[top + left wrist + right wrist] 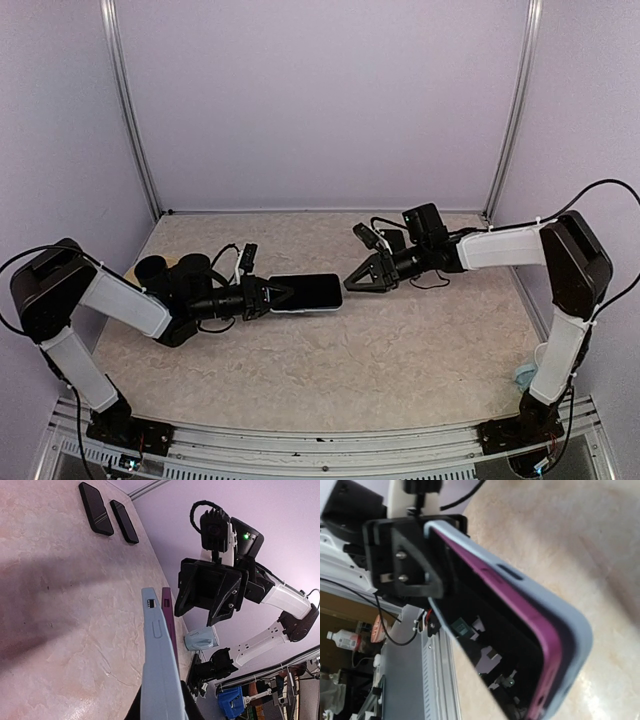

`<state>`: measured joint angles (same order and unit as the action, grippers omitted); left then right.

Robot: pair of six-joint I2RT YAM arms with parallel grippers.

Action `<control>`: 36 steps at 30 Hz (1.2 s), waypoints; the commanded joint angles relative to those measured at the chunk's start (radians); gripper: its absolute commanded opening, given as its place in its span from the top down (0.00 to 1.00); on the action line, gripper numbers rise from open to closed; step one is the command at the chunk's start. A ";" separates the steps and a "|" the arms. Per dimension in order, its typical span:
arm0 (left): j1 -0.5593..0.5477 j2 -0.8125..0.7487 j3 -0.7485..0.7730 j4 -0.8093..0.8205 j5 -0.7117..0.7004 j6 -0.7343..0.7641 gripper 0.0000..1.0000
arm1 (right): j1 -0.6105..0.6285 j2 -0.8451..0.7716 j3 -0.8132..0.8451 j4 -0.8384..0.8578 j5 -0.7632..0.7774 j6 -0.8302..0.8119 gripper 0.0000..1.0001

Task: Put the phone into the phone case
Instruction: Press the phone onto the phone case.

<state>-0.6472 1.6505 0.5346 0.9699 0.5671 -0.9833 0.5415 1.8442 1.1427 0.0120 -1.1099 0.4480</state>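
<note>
The phone [312, 291], black-screened with a purple rim, lies in a light blue-grey phone case [159, 665]. Its purple edge [168, 615] stands out along one side of the case. My left gripper [280, 294] is shut on the near end of the case and holds it level above the table. In the right wrist view the case [555, 605] and phone [510, 645] fill the frame, with the left gripper's fingers [402, 562] clamped on the far end. My right gripper [352, 282] is open and empty, just off the phone's free end, as the left wrist view [196, 616] shows.
Two flat black items [95, 508] [124, 521] lie on the beige table [400, 350] toward the back. A light blue object [201, 639] sits by the right arm's base [522, 375]. Purple walls close in the back and sides.
</note>
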 commanded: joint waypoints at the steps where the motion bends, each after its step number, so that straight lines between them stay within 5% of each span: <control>1: 0.008 -0.040 -0.009 0.057 0.011 0.036 1.00 | -0.029 -0.063 0.009 -0.080 -0.049 -0.089 0.62; 9: 0.008 -0.067 -0.006 0.108 0.064 0.063 1.00 | -0.035 -0.110 0.010 -0.155 -0.077 -0.195 0.58; 22: 0.008 -0.023 0.005 0.398 0.249 -0.045 1.00 | -0.030 -0.101 -0.047 -0.016 -0.243 -0.198 0.57; 36: 0.005 0.132 0.033 0.690 0.318 -0.249 1.00 | 0.051 -0.118 -0.090 0.345 -0.414 0.008 0.56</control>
<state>-0.6449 1.7649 0.5320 1.4918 0.8619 -1.1778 0.5701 1.7554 1.0611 0.1986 -1.4593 0.3630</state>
